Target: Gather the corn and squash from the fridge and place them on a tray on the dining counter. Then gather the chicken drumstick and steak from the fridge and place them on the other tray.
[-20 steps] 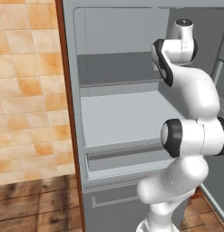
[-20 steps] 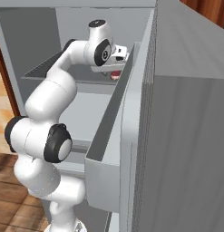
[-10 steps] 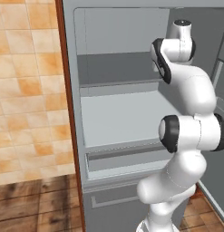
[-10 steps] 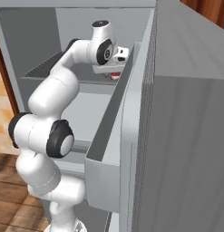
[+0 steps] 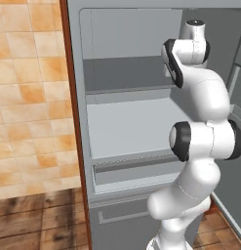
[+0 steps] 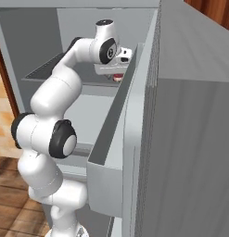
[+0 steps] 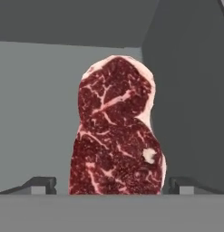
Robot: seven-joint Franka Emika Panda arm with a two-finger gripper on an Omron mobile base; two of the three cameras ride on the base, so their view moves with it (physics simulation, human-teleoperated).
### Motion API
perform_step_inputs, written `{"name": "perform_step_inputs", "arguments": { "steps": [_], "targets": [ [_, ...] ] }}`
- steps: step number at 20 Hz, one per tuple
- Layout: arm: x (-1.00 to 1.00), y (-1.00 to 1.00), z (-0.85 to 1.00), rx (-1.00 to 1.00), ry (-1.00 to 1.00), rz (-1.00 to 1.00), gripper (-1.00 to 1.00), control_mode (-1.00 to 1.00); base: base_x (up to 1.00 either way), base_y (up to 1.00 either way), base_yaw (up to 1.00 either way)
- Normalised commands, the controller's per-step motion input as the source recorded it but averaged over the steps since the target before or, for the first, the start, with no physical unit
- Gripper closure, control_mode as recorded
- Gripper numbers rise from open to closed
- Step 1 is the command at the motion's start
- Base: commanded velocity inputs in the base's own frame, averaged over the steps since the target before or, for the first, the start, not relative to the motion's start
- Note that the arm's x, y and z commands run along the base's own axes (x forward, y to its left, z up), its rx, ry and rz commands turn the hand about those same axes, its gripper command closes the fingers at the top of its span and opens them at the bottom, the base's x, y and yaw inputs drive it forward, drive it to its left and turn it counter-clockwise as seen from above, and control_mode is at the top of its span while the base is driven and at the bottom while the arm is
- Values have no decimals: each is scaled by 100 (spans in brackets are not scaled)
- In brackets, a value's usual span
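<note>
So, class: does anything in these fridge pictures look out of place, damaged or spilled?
Nothing stands out. The steak lies whole on the grey fridge shelf, between the fingertips of the open gripper. No spill or damage shows.

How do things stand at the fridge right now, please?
Gripper open, fingertips either side of the steak. Steak lies on the fridge shelf, not yet gripped. Nothing in the way.
</note>
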Motion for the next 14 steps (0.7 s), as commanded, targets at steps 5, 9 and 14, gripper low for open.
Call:
{"name": "perform_step_inputs", "arguments": {
  "steps": [5, 9, 14],
  "targets": [
    [8, 9, -66, 0, 0, 0, 100, -100, 0, 0, 0],
    [-51, 36, -37, 0, -12, 0, 100, -100, 0, 0, 0],
    [-99, 35, -10, 0, -21, 0, 100, -100, 0, 0, 0]
  ]
}}
